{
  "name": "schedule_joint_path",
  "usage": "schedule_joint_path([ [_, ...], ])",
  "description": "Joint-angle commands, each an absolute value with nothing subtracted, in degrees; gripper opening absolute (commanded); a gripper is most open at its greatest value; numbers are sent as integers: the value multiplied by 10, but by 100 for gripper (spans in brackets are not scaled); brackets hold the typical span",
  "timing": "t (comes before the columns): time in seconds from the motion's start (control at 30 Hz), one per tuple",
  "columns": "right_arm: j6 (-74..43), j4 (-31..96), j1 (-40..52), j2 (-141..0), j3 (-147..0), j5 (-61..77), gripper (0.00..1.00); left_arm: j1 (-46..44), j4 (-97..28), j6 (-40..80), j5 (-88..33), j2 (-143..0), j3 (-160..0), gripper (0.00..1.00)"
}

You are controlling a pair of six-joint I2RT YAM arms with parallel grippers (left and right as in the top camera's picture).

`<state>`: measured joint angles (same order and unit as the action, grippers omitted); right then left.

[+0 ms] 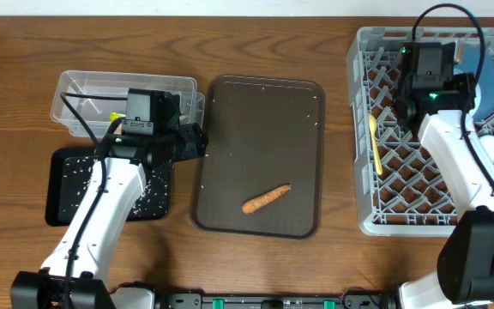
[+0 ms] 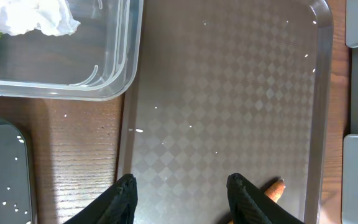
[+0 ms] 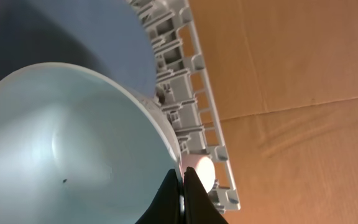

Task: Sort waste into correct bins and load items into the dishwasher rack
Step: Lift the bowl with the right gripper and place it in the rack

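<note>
Overhead: carrot stick point(image 1: 266, 199) on brown tray point(image 1: 256, 129); dishwasher rack point(image 1: 363, 197) right of tray.
Left wrist: left gripper point(image 2: 185, 199) half open, empty, over tray — stick beside one finger.
Right wrist: right gripper point(image 3: 183, 199) pressed shut — bowl point(image 3: 61, 162) rim alongside.

Bowl point(image 3: 61, 143) fills the left, plate point(image 3: 101, 40) behind it; rack point(image 3: 188, 87) wall to their right; gripper point(image 3: 183, 186) closed beside pale cup point(image 3: 201, 169).

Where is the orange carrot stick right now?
In the overhead view the carrot stick lies on the brown tray, toward its robot-side edge, right of the black tray.
</note>
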<state>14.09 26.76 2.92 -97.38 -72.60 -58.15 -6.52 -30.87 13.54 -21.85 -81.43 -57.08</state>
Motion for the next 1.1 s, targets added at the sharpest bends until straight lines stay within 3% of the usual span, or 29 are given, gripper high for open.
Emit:
schedule_joint_path([
  [0.0, 114, 267, 40, -979, -701, -595, 1, -63, -308, 134, -213, -811, -576, 50],
  [0.83, 31, 314, 142, -979, -662, -428, 6, -63, -309, 134, -198, -811, -576, 50],
  [0.97, -11, 362, 144, -979, -662, -415, 19, -63, -309, 134, -198, -811, -576, 50],
  [1.07, -13, 405, 144, -979, -662, -375, 24, -63, -309, 134, -198, -811, -576, 50],
])
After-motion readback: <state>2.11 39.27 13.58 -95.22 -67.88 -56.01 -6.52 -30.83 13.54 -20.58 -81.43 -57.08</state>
